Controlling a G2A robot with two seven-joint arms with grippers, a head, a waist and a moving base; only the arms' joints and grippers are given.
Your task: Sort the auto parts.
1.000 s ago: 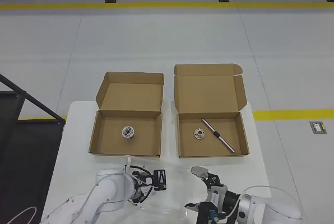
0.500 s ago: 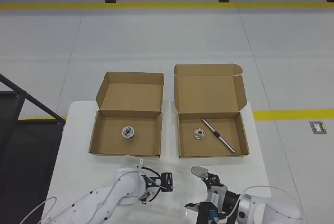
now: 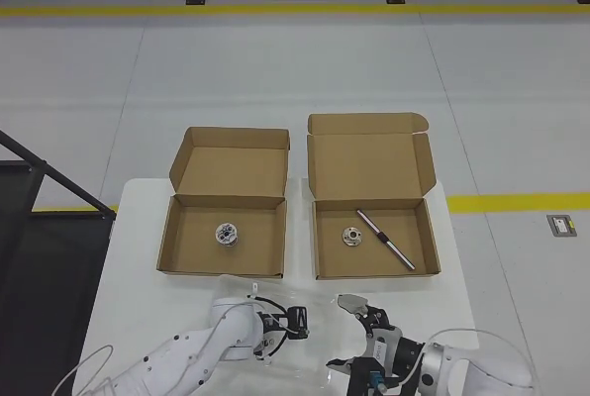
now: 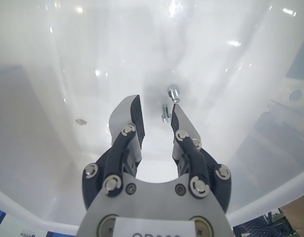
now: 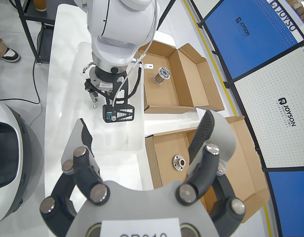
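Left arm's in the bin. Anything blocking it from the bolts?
Nothing visible does. The left gripper hangs inside the white bin with its jaws open. On the bin floor, the nearer bolt shows between them, close to one, and the second bolt lies just past that one's tip.

Two cardboard boxes sit side by side on the far half of the table (image 3: 137, 297), lids folded back away from the robot. The left box (image 3: 191, 252) holds a gear-like part (image 3: 226, 234) near its middle. In the right box (image 3: 374, 262), a flange (image 3: 351, 236) lies left of a rod (image 3: 384, 239) set slantwise. Before the boxes, at the table's near edge, stands a clear tray (image 4: 92, 38). Two bolts lie close together on its floor: one bolt (image 4: 166, 113) between the spread fingers of the left gripper (image 4: 155, 102), the other bolt (image 4: 173, 92) just past one fingertip. The right gripper (image 5: 146, 118) hangs right of the tray, before the right box.
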